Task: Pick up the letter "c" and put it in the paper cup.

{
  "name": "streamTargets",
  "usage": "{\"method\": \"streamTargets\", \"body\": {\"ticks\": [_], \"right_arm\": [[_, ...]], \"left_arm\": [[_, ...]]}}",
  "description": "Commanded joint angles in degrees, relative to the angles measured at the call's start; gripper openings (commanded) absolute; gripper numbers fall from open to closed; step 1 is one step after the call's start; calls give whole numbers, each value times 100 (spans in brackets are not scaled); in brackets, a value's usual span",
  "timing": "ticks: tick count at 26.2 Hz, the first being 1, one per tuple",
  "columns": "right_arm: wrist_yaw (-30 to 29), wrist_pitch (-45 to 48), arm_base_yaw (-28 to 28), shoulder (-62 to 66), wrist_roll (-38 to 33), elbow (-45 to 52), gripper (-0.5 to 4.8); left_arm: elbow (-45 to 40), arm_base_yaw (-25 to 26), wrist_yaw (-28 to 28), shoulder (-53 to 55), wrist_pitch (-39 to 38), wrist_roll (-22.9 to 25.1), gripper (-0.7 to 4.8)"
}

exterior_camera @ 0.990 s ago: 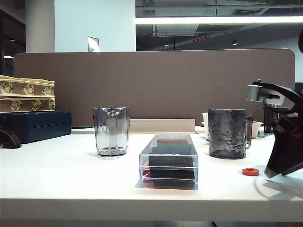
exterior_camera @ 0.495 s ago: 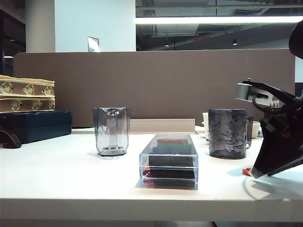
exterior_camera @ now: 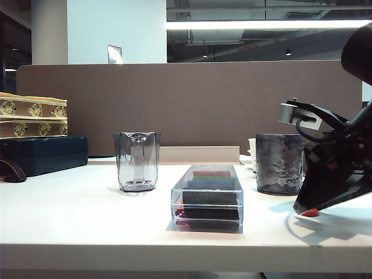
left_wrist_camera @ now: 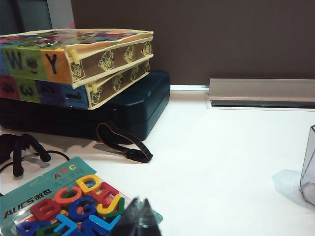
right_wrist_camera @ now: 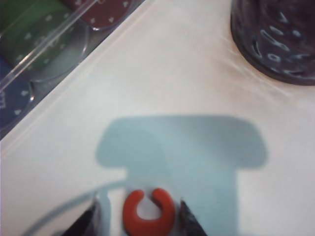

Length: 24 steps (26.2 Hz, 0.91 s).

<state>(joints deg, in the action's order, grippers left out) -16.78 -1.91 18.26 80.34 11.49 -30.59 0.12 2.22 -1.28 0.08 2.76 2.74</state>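
— Changes since a second ago?
— Right gripper [right_wrist_camera: 138,216] has swung leftward over the letter "c" [right_wrist_camera: 147,212], now mostly hidden behind it in the exterior view. Fingers spread, straddling it, nothing held.
— The letter?
— Small, flat, orange-red, lying on the table [exterior_camera: 87,215] near the dark mug [exterior_camera: 279,163].
— Left gripper [left_wrist_camera: 139,219]?
— Together, above the letter pack [left_wrist_camera: 64,204].

A brown partition [exterior_camera: 192,104] backs the white table [exterior_camera: 87,215], under a bright ceiling light strip [exterior_camera: 267,24].
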Motion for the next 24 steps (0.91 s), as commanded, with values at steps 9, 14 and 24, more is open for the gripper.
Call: {"method": "streamTargets", "body": {"ticks": [9,14,24], "right_arm": [[186,-142,4,28,-9,37,201],[251,-140,4,72,-9,37,202],[310,-136,7,210,-11,39,201]], "left_arm": [[24,0,-2,2,70,-20,-6],[24,0,0,2,70,-20,-6],[24,0,0,2,70,-17,-6]]}}
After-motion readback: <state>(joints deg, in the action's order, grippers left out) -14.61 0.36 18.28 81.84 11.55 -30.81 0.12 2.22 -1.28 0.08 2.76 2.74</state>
